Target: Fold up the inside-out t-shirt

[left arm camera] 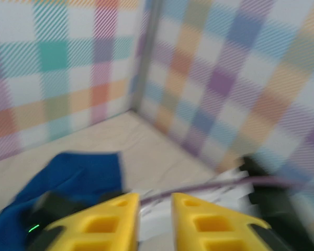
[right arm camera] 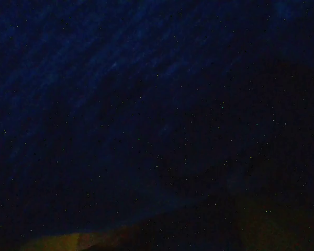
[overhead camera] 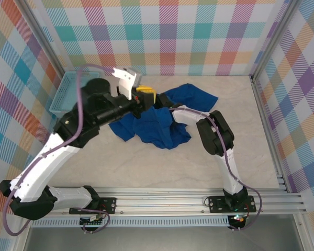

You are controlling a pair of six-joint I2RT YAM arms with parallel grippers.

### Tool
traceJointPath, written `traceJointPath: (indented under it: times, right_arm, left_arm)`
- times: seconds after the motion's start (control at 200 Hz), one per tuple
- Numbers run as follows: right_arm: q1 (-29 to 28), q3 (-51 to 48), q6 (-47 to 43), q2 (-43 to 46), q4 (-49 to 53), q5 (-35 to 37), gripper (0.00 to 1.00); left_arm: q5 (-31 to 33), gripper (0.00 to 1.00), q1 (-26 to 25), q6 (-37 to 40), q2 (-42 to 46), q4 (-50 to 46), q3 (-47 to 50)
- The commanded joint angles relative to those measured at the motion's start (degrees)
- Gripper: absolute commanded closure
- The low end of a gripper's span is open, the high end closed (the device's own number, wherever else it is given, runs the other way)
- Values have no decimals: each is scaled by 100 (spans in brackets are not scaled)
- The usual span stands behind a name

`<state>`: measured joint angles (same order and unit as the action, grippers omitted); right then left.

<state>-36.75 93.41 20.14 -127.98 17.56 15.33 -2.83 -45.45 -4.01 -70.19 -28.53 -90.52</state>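
The royal-blue t-shirt point(overhead camera: 157, 128) lies crumpled in the middle of the table, with one part spread toward the back right. My left gripper point(overhead camera: 145, 95) hovers over the shirt's back edge, its yellow fingers point(left arm camera: 110, 222) apart with nothing between them. In the left wrist view the shirt point(left arm camera: 68, 178) lies to the left, beyond the fingers. My right arm point(overhead camera: 214, 133) reaches left into the cloth, and its gripper end is buried in the folds. Dark blue shirt fabric point(right arm camera: 120, 104) covers the right wrist view, so its jaws cannot be made out.
A light blue mesh basket point(overhead camera: 68, 94) stands at the back left, beside the left arm. Checked walls close in the table at the back and on both sides. Bare tabletop point(overhead camera: 146, 167) lies in front of the shirt.
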Motion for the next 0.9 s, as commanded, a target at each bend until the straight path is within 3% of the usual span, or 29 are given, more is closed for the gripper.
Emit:
traceJointPath:
  times: [0.0,0.065,0.39,0.895]
  right_arm:
    - [21,-226,-38,266,21,-454,24]
    - [19,-226,-28,250,29,-520,25]
    - [25,-288,-70,256,-60,-558,25]
    - [28,-330,-89,263,-113,-515,27]
  left_arm:
    - [873,31,-18,284,-306,-88,916]
    - [1018,23,-11,165,-562,3,991]
    - [674,19,163,-1000,-1386,-210,969]
    - [-72,72,440,-1141,-1688,-109,955]
